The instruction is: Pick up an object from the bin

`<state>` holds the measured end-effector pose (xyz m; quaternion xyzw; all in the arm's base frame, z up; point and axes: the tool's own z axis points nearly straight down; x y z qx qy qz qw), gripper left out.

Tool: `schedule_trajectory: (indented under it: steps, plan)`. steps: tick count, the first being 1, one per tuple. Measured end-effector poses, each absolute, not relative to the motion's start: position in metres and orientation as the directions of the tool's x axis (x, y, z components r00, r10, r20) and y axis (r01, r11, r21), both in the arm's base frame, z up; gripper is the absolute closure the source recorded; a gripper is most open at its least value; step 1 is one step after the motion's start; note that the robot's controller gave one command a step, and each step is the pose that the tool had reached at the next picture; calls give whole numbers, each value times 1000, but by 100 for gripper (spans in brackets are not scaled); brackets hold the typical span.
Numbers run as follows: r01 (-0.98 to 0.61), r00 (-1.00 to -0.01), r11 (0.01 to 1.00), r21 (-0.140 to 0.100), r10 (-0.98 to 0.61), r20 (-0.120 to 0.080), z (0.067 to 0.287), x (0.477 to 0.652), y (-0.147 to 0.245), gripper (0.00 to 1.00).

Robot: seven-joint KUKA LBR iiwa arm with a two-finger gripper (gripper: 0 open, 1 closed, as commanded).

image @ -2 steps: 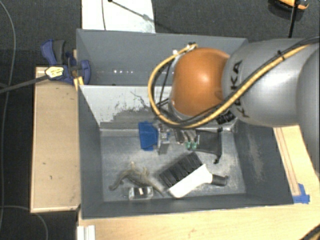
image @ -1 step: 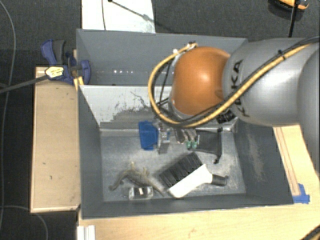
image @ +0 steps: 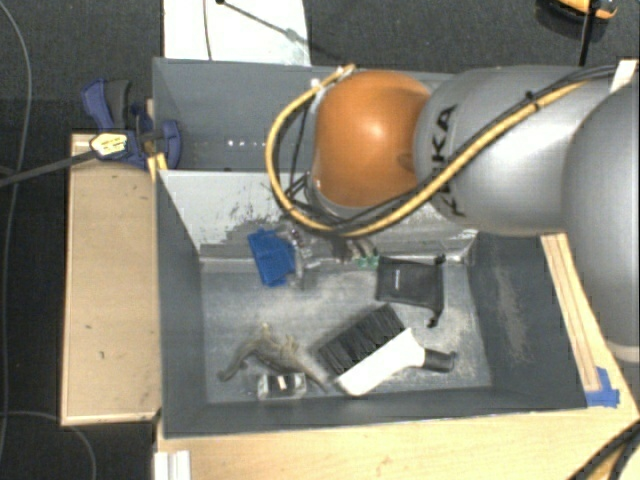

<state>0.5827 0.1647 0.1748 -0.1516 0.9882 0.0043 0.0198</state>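
My gripper (image: 304, 256) comes down from under the orange wrist cover at the back of the bin. Its tip is right beside a small blue block (image: 269, 257) that leans against the back wall, just to the gripper's left. Whether it touches the block is hidden. A black flat piece with a bent strap (image: 408, 282) lies to the gripper's right. In front of it lies a brush with black bristles and a white handle (image: 371, 353).
A grey-brown toy lizard (image: 263, 352) lies at the front left, with a small clear-and-metal piece (image: 283, 384) by the front wall. A bit of green (image: 366, 263) shows under the arm. The arm covers the back right of the bin.
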Motion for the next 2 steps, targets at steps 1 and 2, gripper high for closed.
schedule_trajectory:
  steps: [1,2]
  plan:
    - [-299,-954,954,3,-298,-40,175,583,165,100]
    - [-360,-932,933,-1,-360,-53,354,578,170,100]
